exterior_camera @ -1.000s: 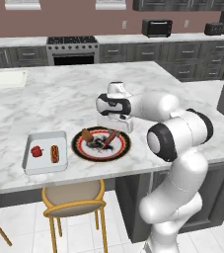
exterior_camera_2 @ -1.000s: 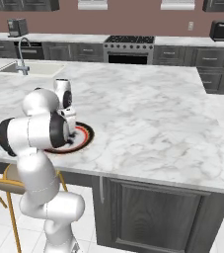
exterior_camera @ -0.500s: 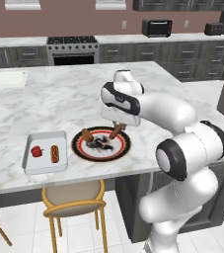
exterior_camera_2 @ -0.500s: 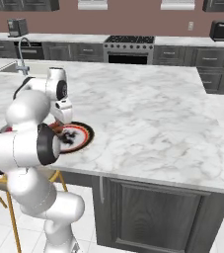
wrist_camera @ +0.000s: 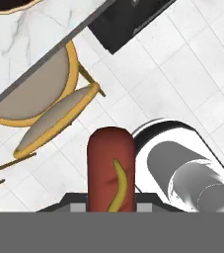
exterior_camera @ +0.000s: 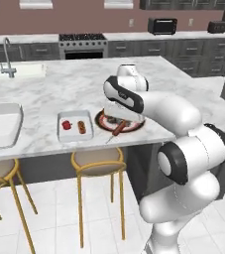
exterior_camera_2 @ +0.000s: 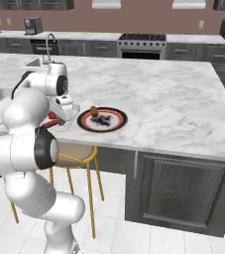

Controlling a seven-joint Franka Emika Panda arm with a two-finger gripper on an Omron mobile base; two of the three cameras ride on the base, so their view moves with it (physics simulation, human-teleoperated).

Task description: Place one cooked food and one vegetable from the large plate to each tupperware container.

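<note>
My gripper (exterior_camera: 120,124) hangs over the counter's front edge, just left of the large plate (exterior_camera: 134,125), and is shut on a hot dog (exterior_camera: 117,129) that tilts downward. In the hand view the hot dog (wrist_camera: 108,163), red-brown with a yellow mustard stripe, stands between the fingers of the gripper (wrist_camera: 111,205). One tupperware container (exterior_camera: 75,133) lies left of the plate and holds a red vegetable (exterior_camera: 67,124) and another hot dog (exterior_camera: 82,128). A second tupperware container (exterior_camera: 0,126) sits at the far left. From the right, the plate (exterior_camera_2: 115,125) carries a brown food piece (exterior_camera_2: 93,110).
Yellow-framed stools (exterior_camera: 96,161) stand under the counter's front edge, one seen below the hand (wrist_camera: 39,104). A sink with a faucet (exterior_camera: 7,57) is at the back left. White tiled floor lies below the counter edge.
The whole picture has shifted, so the camera has moved. My base has rolled back and to the left, carrying the hot dog with it.
</note>
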